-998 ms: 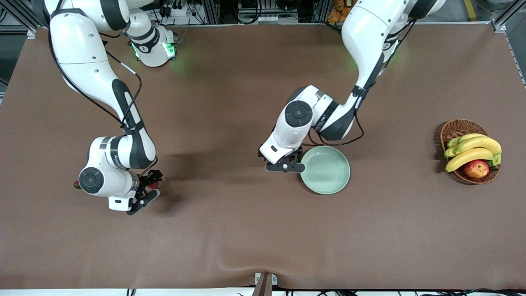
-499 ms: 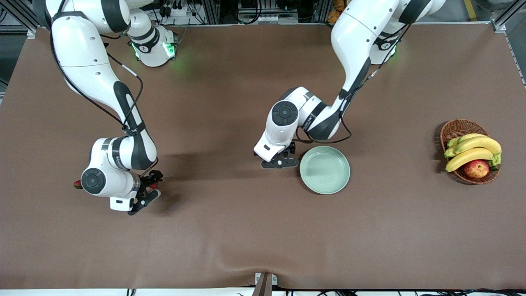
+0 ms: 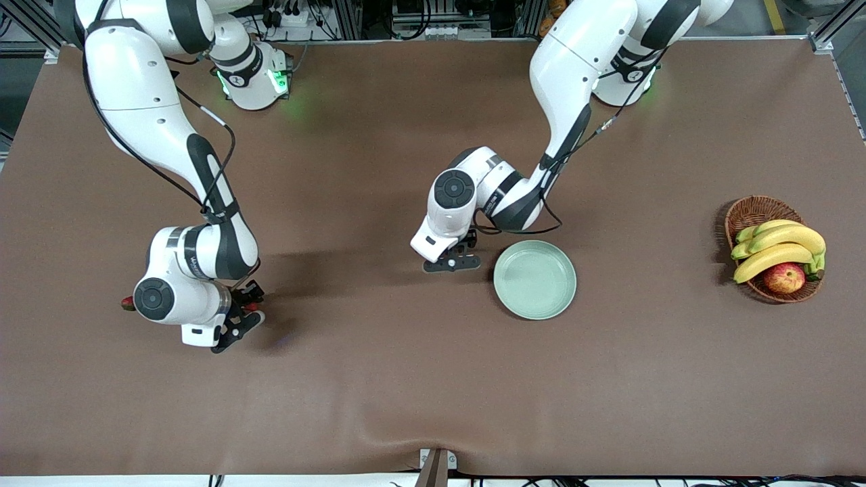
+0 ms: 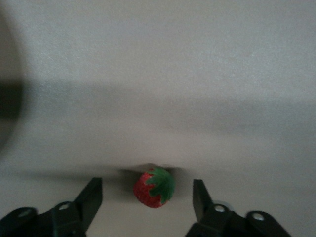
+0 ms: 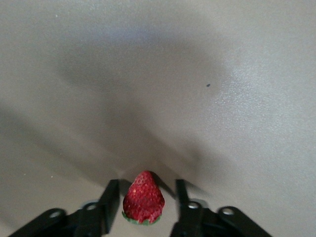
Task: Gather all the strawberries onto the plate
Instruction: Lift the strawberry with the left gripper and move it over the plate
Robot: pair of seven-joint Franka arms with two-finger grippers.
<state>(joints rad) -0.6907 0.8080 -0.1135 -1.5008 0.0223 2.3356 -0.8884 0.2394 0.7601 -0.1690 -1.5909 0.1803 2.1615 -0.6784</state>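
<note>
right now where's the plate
In the front view the plate sits mid-table, empty, beside the left end effector and toward the right arm's end from the fruit basket.

The strawberries (image 4: 154, 187) (image 5: 143, 198) are red with green leaves. The plate (image 3: 534, 279) is plain pale mint, the table (image 3: 406, 379) brown. The basket (image 3: 747, 213) is brown wicker; bananas (image 3: 778, 247) yellow, apple (image 3: 784, 277) red-yellow.

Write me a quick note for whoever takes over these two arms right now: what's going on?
Left gripper: low beside the plate, jaws open either side of the first strawberry, not gripping it.
Right gripper: down at the second strawberry, toward the right arm's end of the table.
Third strawberry: on the table, partly hidden by the right arm.
Done: nothing in the plate yet.
Left: all three berries go into it.
</note>
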